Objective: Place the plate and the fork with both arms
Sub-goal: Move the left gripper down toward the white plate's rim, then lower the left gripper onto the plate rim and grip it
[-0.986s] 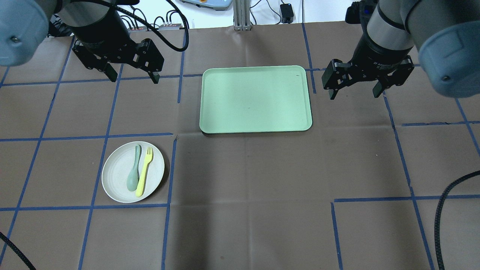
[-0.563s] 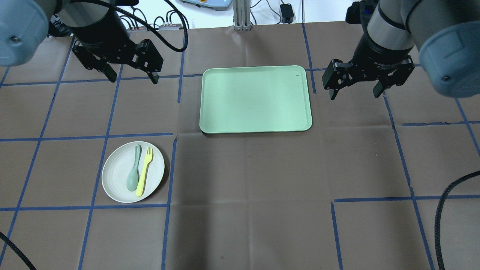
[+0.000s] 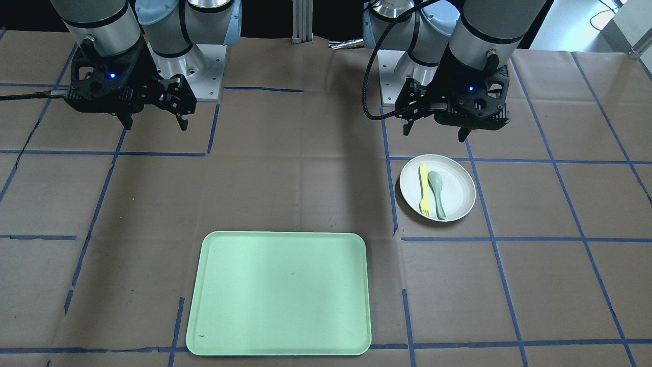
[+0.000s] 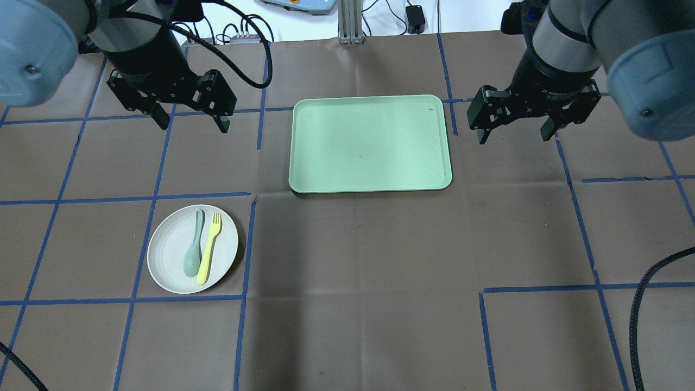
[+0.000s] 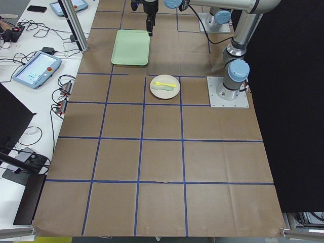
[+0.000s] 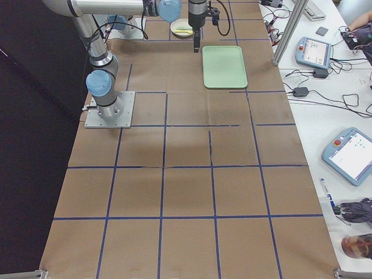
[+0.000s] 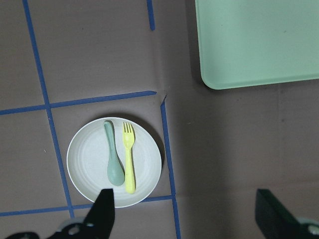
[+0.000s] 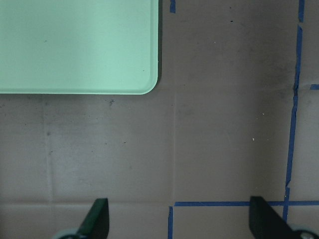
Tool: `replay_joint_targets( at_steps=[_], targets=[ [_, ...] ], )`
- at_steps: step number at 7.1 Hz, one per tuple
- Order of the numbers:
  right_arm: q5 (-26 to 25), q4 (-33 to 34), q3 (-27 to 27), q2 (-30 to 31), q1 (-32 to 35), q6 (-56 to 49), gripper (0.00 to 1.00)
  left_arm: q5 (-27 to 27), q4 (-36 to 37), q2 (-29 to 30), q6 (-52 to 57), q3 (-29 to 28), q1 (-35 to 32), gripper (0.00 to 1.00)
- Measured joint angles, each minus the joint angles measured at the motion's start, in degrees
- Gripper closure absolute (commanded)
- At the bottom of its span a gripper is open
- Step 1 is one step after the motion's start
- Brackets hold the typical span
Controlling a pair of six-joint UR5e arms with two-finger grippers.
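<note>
The off-white plate (image 4: pixel 168 255) lies on the table at the near left, with the pale-yellow fork (image 4: pixel 209 247) on it beside a grey-green spoon (image 4: pixel 193 252). The plate (image 7: pixel 87 157), fork (image 7: pixel 129 162) and spoon also show in the left wrist view. In the front-facing view the plate (image 3: pixel 456 183) and fork (image 3: pixel 423 189) sit just below the left gripper (image 3: pixel 435 131). My left gripper (image 4: pixel 191 122) hangs open and empty, high above the table, far of the plate. My right gripper (image 4: pixel 513 134) is open and empty, right of the tray.
A mint-green rectangular tray (image 4: pixel 370 143) lies at the table's far middle, between the two grippers; its corner shows in the right wrist view (image 8: pixel 75 45). Blue tape lines grid the brown table cover. A black cable (image 4: pixel 646 293) loops at the near right.
My left gripper has shifted slightly toward the near side. The right arm, plate, fork and tray have not moved.
</note>
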State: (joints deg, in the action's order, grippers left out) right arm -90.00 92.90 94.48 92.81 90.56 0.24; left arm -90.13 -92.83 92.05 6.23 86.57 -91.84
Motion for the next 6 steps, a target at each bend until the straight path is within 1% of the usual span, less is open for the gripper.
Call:
replay_joint_targets(
  at_steps=[2, 3, 4, 6],
  targets=[
    [0.0, 0.0, 0.0, 0.0, 0.0, -0.1, 0.0, 0.0, 0.7, -1.7, 3.7, 3.0, 2.0, 0.0],
    [0.0, 0.0, 0.0, 0.0, -0.1, -0.1, 0.0, 0.0, 0.6, -3.0, 7.2, 4.8, 4.9, 0.0],
    [0.0, 0.0, 0.0, 0.0, -0.1, -0.1, 0.0, 0.3, 0.6, -4.7, 12.6, 7.8, 9.2, 0.0],
    [0.0, 0.0, 0.0, 0.0, -0.1, -0.1, 0.0, 0.6, 4.0, -7.8, 22.8, 17.0, 18.4, 0.0]
  ],
)
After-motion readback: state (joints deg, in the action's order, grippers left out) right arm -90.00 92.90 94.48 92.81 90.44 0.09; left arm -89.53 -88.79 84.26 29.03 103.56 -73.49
